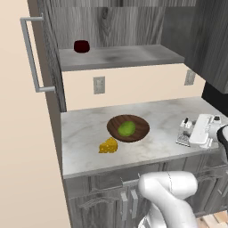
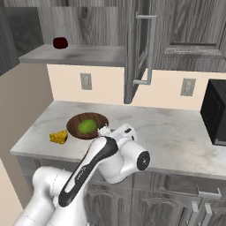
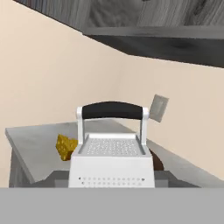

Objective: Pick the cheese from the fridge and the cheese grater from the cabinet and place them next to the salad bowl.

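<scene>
Cheese grater pinched in hand — dark red cup on cabinet shelf from base views

Marble counter — pale, grey-veined, set over grey wood-grain base cupboards. On it: salad bowl, dark brown, holding a green lettuce ball; cheese just beside the bowl's front-left rim, apart from it. Black appliance stands at the counter's right end. Above — the open cabinet's grey shelf carries a dark red cup near its left end.
</scene>
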You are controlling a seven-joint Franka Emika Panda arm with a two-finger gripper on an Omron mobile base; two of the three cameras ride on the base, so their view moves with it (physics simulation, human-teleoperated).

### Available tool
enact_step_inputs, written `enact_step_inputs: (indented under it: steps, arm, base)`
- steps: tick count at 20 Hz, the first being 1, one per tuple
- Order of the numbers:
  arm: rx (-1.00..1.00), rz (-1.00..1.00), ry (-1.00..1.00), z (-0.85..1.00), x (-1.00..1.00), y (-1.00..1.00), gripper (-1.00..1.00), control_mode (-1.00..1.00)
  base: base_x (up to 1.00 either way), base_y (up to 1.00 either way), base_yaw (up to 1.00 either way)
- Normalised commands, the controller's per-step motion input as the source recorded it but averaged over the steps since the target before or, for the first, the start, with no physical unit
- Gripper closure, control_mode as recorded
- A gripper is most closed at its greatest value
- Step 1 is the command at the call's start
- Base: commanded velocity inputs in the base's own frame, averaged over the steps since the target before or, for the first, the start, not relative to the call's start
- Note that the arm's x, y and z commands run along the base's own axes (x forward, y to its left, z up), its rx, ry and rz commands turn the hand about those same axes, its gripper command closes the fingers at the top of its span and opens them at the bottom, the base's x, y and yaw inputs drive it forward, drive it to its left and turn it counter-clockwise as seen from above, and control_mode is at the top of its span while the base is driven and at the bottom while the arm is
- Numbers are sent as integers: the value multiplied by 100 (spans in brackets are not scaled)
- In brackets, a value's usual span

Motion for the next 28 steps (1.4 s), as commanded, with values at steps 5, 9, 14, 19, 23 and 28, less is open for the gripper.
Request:
enact_step_inputs:
  steps: [5,9,14,19,23,28]
  arm:
    - [24,1,1,-25,48,-11,100,-100]
    - [4,9,-3,-39,42,0,100,-100]
    - [0,7,-12,-31,33,0,100,-100]
    - [0,2,-3,-27,36,0,100,-100]
    - [0,0,0,-13,28,0,100,-100]
    - [0,0,0,-4,17,0,100,-100]
  base:
    - [0,0,0]
    - [0,0,0]
    - [0,0,0]
    - [0,0,0]
    - [0,0,0]
    - [0,0,0]
